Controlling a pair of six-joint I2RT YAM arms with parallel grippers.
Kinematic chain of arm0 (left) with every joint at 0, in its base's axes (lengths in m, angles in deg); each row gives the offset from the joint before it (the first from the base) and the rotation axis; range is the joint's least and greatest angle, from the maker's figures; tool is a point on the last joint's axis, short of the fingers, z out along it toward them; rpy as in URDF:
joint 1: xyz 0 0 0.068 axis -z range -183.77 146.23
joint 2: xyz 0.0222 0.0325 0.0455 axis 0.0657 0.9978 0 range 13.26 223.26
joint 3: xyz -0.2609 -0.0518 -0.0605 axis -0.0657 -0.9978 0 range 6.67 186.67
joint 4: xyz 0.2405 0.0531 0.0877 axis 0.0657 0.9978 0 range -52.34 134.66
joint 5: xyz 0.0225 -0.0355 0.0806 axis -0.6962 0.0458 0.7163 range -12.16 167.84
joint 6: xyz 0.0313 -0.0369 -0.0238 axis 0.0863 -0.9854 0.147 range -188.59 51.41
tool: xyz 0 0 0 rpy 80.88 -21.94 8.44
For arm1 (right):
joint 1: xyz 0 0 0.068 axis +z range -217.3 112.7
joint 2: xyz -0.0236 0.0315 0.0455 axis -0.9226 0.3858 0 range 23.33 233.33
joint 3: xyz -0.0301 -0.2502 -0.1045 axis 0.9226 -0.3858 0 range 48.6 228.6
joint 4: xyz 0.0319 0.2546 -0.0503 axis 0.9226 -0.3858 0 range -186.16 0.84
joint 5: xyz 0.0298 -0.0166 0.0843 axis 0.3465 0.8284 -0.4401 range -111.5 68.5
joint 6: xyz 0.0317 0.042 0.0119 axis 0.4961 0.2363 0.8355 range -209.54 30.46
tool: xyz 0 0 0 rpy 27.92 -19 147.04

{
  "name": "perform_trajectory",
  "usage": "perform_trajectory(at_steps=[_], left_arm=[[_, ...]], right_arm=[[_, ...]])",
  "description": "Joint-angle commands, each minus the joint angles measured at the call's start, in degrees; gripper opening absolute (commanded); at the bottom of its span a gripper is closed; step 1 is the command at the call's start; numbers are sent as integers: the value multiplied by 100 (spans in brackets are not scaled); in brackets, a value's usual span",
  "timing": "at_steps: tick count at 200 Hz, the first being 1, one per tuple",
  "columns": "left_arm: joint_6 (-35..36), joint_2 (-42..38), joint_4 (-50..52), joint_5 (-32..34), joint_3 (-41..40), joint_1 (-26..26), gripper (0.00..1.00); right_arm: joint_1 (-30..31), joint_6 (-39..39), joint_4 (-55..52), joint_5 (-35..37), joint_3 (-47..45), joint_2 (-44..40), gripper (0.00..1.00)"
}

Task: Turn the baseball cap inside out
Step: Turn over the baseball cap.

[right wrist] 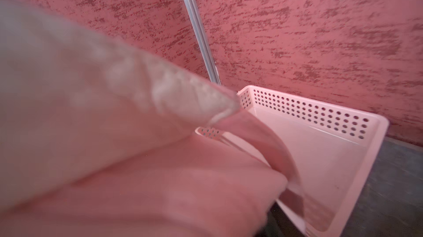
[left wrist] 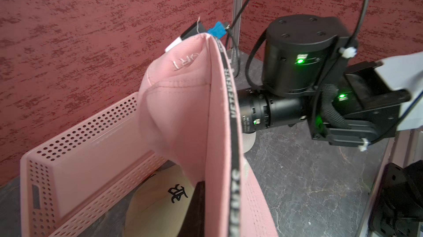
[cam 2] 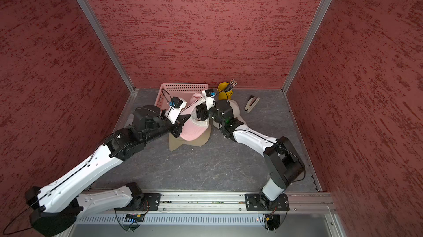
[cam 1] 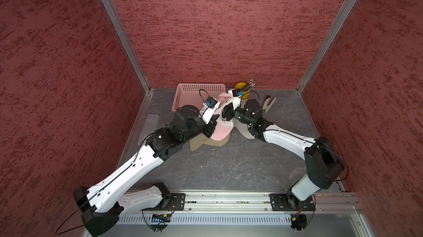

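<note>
The pink baseball cap (cam 1: 220, 130) (cam 2: 194, 129) is held up off the dark table at the middle back, between both arms. My left gripper (cam 1: 216, 118) (cam 2: 186, 118) is shut on its rim. In the left wrist view the rim with its black printed tape (left wrist: 233, 174) runs out of the jaws beside one dark finger (left wrist: 198, 208), and the cap's crown (left wrist: 183, 110) bulges away. My right gripper (cam 1: 225, 112) (cam 2: 199, 113) reaches into the cap from the other side. Pink fabric (right wrist: 137, 167) covers its jaws in the right wrist view, so its state is hidden.
A tan cap (cam 1: 199, 143) (cam 2: 183, 143) (left wrist: 160, 201) lies under the pink one. A white cap (cam 1: 245, 132) lies under my right arm. A pink perforated basket (cam 1: 196, 89) (right wrist: 320, 155) stands at the back wall. Beside it are a yellow pencil cup (cam 1: 241, 87) and a stapler (cam 1: 269, 104).
</note>
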State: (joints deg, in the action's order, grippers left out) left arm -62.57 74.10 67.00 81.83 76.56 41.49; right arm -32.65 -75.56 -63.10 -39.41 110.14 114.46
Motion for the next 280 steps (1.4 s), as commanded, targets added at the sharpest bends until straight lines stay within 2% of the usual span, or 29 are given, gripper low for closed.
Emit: perform_trajectory(at_steps=[1,21,40,58,89,102,130,153,181,243,280], left_arm=[[0,-324,236,176,266,-146,0],[137,-488,632,-585,276,-597,0],[340,-672,812,-2011,198,-1272,0],[685,-792,985,-2608,126,-1643,0],[1185,-567,1572,-4157,331,-2133,0],[1293,-508,1549,-4519,298,-2148,0],[1425,-394,1510,-4486,303,-2179,0],[1519,-276,1621,-4490,393,-2196,0],[1639,-221,1645,-4501,414,-2251,0],[1613,-125,1418,-4621,488,-2328,0],[1595,-133,1368,-4674,559,-2328,0]], right_arm=[[-124,-515,-1037,-208,20,-932,61],[-248,-1131,-2310,-435,142,-1348,65],[-430,-1597,-3237,-781,254,-1512,66],[-655,-1878,-3923,-1111,332,-1617,67],[-1364,-1536,-4055,-1225,238,-1568,67],[-1708,-1228,-3743,-1542,127,-1406,66],[-1901,-959,-3175,-2384,-163,-1333,63],[-1901,-1067,-3222,-2648,-306,-1535,63],[-1901,-1350,-3520,-3363,-365,-1782,63],[-1891,-1605,-3955,-3598,-282,-1536,60],[-1884,-1644,-3883,-3706,-239,-1251,54]])
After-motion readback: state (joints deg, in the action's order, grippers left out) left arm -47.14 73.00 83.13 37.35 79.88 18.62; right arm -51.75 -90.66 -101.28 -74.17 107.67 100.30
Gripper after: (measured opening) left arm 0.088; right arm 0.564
